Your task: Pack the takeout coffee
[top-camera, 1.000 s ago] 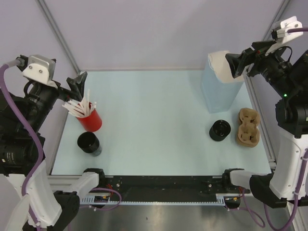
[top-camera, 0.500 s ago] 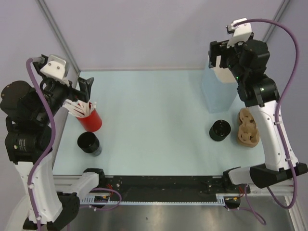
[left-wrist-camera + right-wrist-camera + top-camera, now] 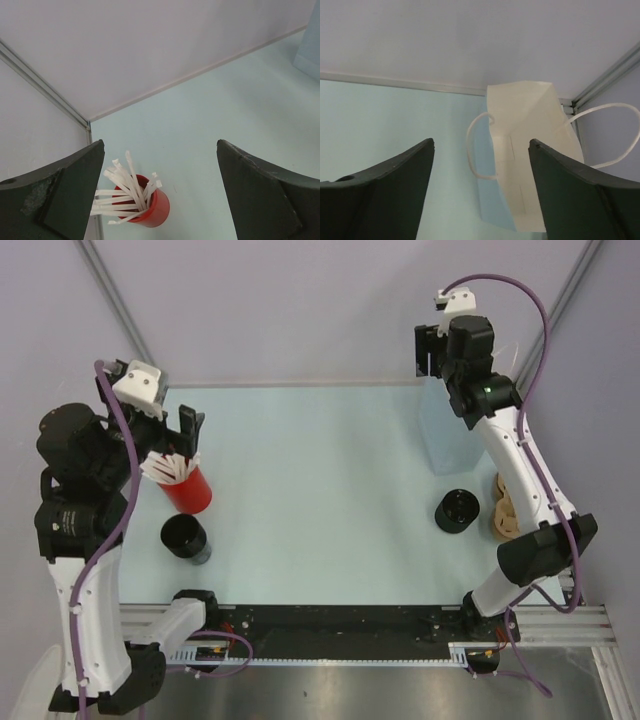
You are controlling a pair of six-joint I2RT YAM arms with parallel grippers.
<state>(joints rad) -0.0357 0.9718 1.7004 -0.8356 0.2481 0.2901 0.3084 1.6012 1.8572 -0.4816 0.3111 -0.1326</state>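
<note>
The left gripper [image 3: 160,148] is open very wide, its two dark fingers far apart at the sides of its own camera view. It holds nothing and touches nothing. It hangs in the air over the far left part of the table [image 3: 320,490]. Right under it stands the red cup of white straws [image 3: 150,212]. The right gripper [image 3: 480,145] is open very wide too, and it is empty. It hangs high over the far right corner, above the pale-blue paper bag [image 3: 520,150]. The bag stands up with its mouth open. The inside looks cream, and its thin white handles loop out to the sides. The gripper is not touching the bag. The takeout coffee [image 3: 458,510] is a short black cup with a round black lid. It sits on the table on the right side, in front of the bag and just beside the brown pulp cup carrier [image 3: 503,518], which the right arm partly hides. No gripper is near it. Another black cup [image 3: 185,537] stands on the left, close to the red cup. The table top is pale blue-green. Plain light purple walls [image 3: 300,310] stand around it, and a dark rail [image 3: 340,618] runs along the near edge.
</note>
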